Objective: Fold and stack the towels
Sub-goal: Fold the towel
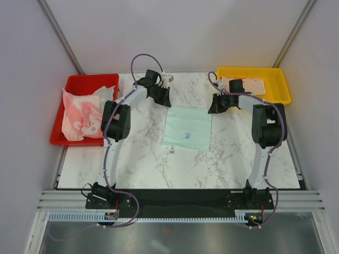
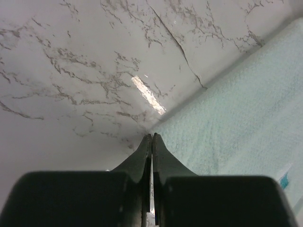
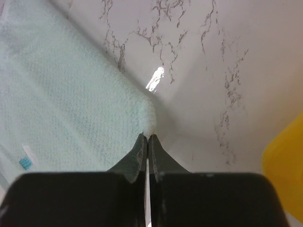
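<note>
Towel [image 1: 186, 128] flat on table [image 1: 143, 164]

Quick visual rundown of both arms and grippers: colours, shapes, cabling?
Matching pair: left arm and right arm have white links, chunky black joint housings, black bases. A lilac cable runs along each, looping near the wrist. The left gripper and right gripper are black, with curved fingers tapering to thin tips.

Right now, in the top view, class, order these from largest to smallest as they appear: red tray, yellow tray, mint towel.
1. red tray, clearly the largest.
2. yellow tray and mint towel: they look about alike in area, so I would not rank them.
</note>
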`<state>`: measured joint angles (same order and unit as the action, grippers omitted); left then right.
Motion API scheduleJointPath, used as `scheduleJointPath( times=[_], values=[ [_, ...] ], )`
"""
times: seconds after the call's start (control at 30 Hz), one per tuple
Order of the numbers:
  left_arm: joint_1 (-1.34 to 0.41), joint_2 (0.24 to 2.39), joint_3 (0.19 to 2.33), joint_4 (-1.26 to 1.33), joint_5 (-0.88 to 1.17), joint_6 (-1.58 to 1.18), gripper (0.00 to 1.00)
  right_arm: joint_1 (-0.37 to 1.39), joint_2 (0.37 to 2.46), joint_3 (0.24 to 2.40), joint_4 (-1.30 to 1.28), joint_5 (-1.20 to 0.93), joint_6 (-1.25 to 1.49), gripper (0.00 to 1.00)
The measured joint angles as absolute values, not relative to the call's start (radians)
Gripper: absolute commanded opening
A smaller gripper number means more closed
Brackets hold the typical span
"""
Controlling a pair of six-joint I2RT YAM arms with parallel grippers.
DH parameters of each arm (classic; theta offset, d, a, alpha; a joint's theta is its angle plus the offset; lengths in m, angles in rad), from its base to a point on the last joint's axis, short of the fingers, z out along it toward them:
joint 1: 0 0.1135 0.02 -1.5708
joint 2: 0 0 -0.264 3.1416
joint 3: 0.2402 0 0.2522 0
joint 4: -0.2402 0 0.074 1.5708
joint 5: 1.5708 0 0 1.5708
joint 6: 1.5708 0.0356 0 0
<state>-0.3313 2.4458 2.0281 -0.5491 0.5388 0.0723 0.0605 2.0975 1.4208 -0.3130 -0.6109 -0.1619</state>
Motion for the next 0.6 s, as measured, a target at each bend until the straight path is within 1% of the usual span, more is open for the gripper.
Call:
scheduleJointPath(
  times=[0.23,0.37,0.6],
  values=[
    [-0.328,2.450,2.038,-0.551,0.543,0.070,0.02,0.062,2.094,1.416,-0.279,-0.611,-0.163,0.00],
    [-0.326,2.443,2.035,-0.548,0.524,0.066,0.02,0.062,2.055,1.365,-0.221,-0.610,-0.162,0.00],
    [-0.326,2.329,1.925,-0.513,0.498,0.047,0.02,0.062,1.978,1.296,-0.145,-0.608,-0.159,0.00]
  ],
)
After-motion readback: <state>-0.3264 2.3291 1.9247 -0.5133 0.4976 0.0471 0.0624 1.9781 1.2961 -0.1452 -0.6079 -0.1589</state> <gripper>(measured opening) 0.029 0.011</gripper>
